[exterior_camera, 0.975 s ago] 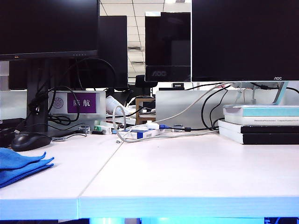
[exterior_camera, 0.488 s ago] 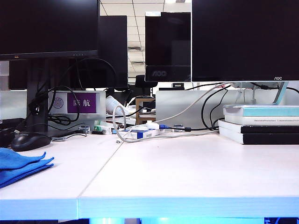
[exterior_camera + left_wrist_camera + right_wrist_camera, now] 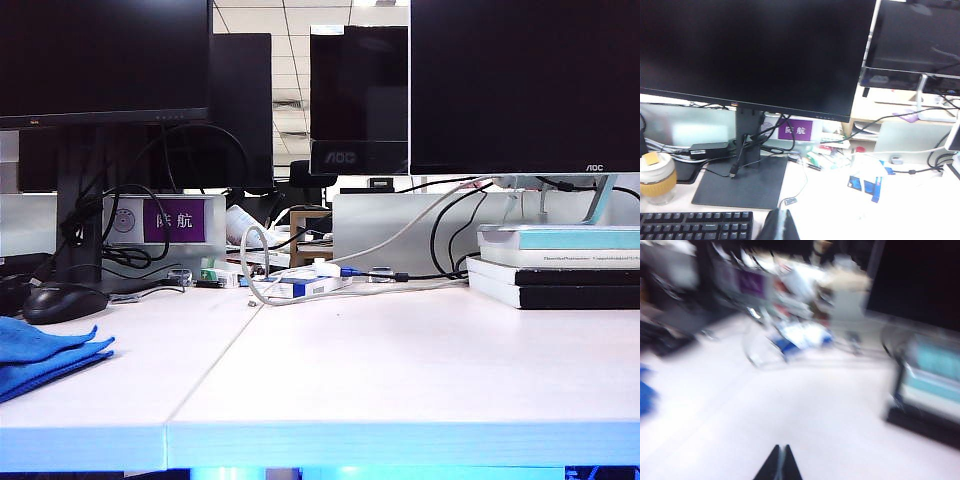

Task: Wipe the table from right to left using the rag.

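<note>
My right gripper [image 3: 780, 460], tips pressed together & empty, hangs over bare desk [image 3: 400, 370]; rag [image 3: 45, 352] lies far left by the mouse [image 3: 62, 300], nearer my left gripper [image 3: 780, 227], which is also shut and empty.

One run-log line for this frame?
rag: far left on table, unheld | right gripper: jaws shut, empty | left gripper: jaws shut, empty

Blue rag [image 3: 45, 352], white table [image 3: 400, 370]
</note>
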